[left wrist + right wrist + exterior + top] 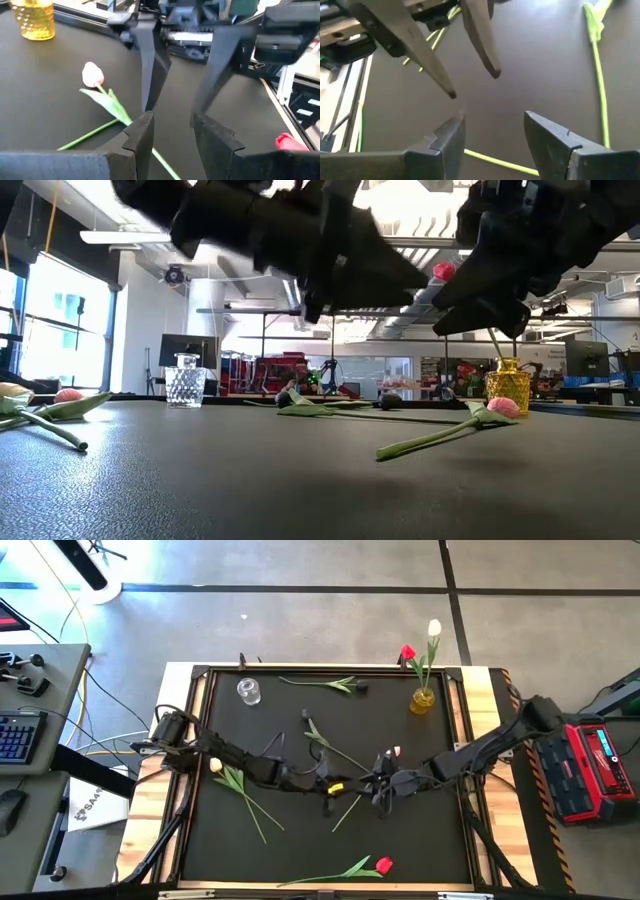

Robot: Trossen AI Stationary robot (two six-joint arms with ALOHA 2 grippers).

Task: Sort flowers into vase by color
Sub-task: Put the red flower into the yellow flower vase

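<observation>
Claws (352,786) open — pink tulip (92,75) stem half-hidden

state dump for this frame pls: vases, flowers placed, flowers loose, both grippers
yellow vase: far right of mat, holds a red tulip and a white tulip
clear glass vase: far left, empty
pink tulip: lying mid-mat, by both grippers
other loose flowers: one red tulip at near edge, others scattered on mat
left gripper: open, mid-mat, holding nothing
right gripper: open, facing the left one, holding nothing
</observation>
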